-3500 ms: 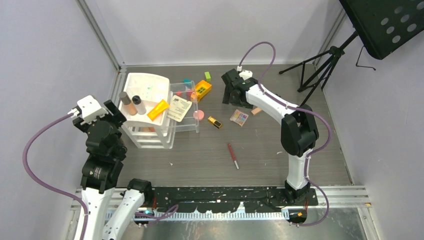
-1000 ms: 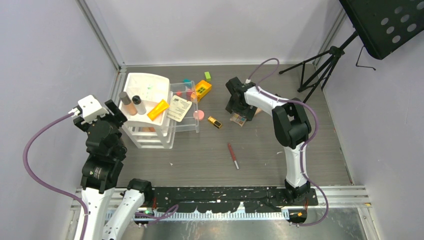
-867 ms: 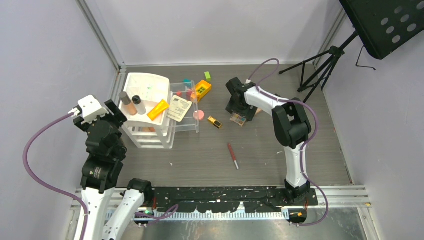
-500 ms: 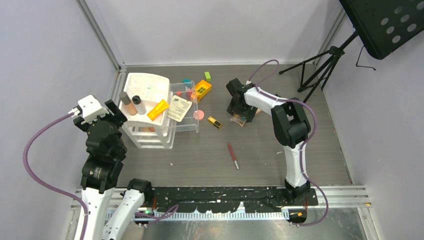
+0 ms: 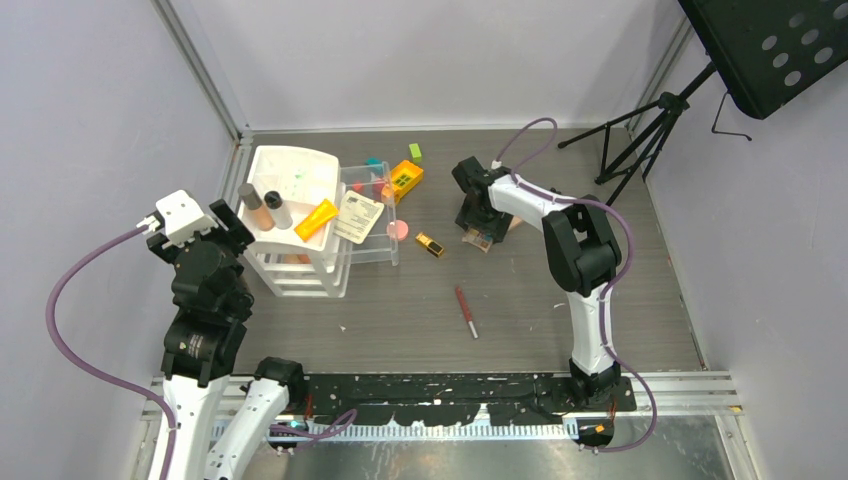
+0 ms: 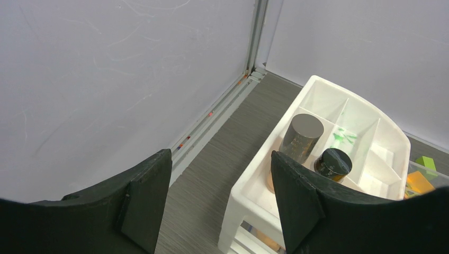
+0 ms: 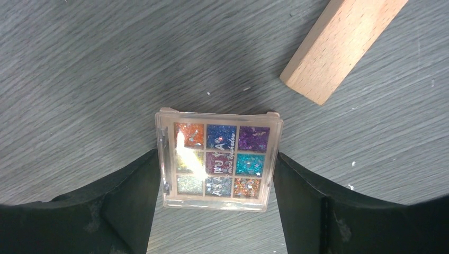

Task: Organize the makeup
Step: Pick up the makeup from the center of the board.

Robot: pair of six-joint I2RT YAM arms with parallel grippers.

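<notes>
Over the table's far middle, from above, we see the right gripper (image 5: 478,228) low over the eyeshadow palette (image 5: 481,241), with the gold-black lipstick (image 5: 430,244) at its nine o'clock and the red pencil (image 5: 466,311) toward six. From the left wrist, the left gripper (image 6: 219,159) stands apart and empty, the white organizer (image 6: 317,84) at three o'clock. From the right wrist, fingers (image 7: 132,201) flank the flat-lying palette's side edges, seemingly touching; whether they clamp it we cannot tell. A wooden block (image 7: 341,47) lies at one o'clock.
</notes>
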